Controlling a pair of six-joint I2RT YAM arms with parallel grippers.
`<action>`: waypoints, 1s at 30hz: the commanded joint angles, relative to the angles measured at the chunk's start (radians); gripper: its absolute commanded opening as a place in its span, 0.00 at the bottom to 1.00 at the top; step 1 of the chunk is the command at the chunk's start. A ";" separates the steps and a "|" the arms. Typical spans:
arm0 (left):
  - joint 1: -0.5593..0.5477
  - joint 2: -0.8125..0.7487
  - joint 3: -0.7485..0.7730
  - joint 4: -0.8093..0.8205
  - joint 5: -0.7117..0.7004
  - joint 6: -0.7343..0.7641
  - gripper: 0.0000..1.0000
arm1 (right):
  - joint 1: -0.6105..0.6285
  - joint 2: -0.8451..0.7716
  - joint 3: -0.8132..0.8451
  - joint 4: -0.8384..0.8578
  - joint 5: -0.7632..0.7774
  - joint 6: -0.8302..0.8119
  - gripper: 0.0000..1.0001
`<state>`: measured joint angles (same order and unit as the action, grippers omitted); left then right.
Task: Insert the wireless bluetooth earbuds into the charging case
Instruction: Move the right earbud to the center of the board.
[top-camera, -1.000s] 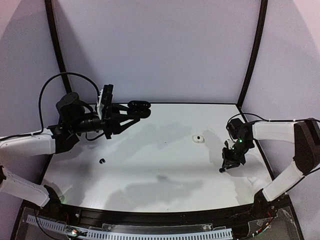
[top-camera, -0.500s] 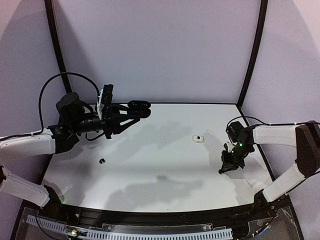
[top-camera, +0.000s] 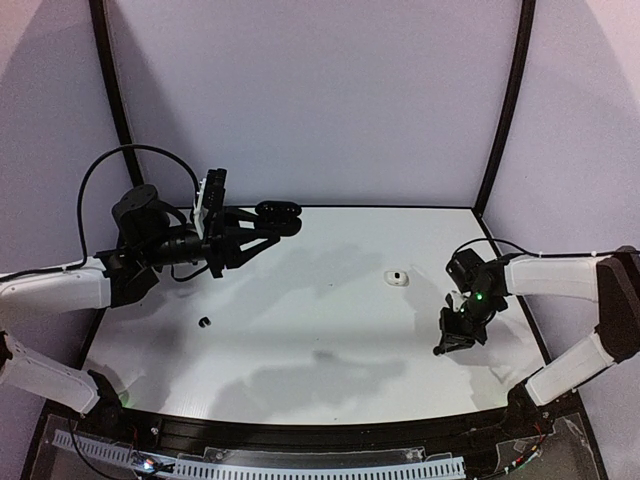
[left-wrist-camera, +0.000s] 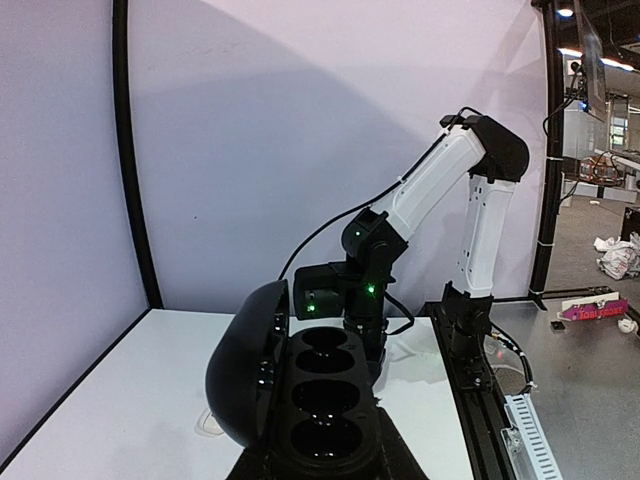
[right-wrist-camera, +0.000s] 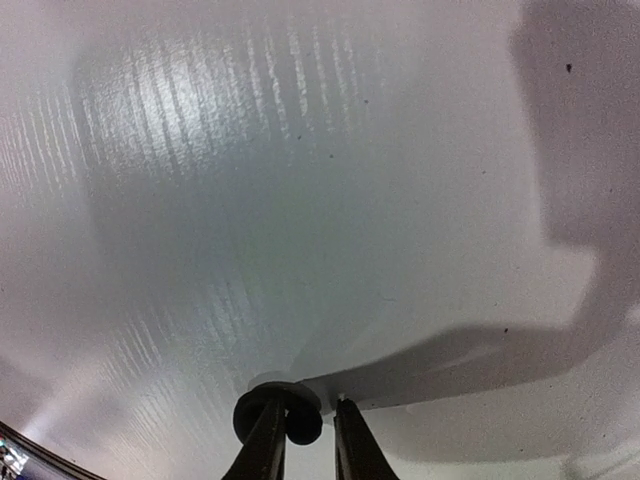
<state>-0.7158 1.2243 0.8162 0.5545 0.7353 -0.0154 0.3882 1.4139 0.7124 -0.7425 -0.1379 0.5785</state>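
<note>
My left gripper (top-camera: 243, 236) is shut on a black charging case (top-camera: 277, 214) and holds it above the table's far left. In the left wrist view the case (left-wrist-camera: 322, 398) faces up, its lid (left-wrist-camera: 240, 368) swung open to the left and its wells empty. My right gripper (top-camera: 443, 345) points down at the table on the right. In the right wrist view a black rounded earbud (right-wrist-camera: 300, 424) lies on the table at my right gripper (right-wrist-camera: 307, 440). The left finger (right-wrist-camera: 262, 445) crosses in front of it. A thin gap shows between the earbud and the right finger (right-wrist-camera: 352, 445). A second black earbud (top-camera: 205, 322) lies at the near left.
A small white object with a dark spot (top-camera: 398, 277) lies on the white table (top-camera: 320, 330) right of centre, also showing behind the case lid as a white object (left-wrist-camera: 208, 426). Black frame posts (top-camera: 503, 110) and pale walls close in the back and sides.
My right gripper has shifted a little toward the near left and moved the black earbud along with it. The left arm and the case have not moved.
</note>
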 joint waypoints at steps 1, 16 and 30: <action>0.006 -0.022 0.000 -0.014 0.002 0.007 0.01 | 0.040 -0.015 -0.030 -0.076 -0.044 0.049 0.15; 0.007 -0.022 -0.005 -0.011 0.002 0.006 0.01 | 0.181 -0.072 0.002 -0.167 -0.235 0.249 0.19; 0.007 -0.026 -0.028 0.008 -0.027 0.009 0.01 | 0.303 -0.023 0.127 0.085 -0.079 0.217 0.08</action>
<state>-0.7151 1.2243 0.8158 0.5537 0.7315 -0.0154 0.6579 1.3785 0.7685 -0.7818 -0.3252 0.8158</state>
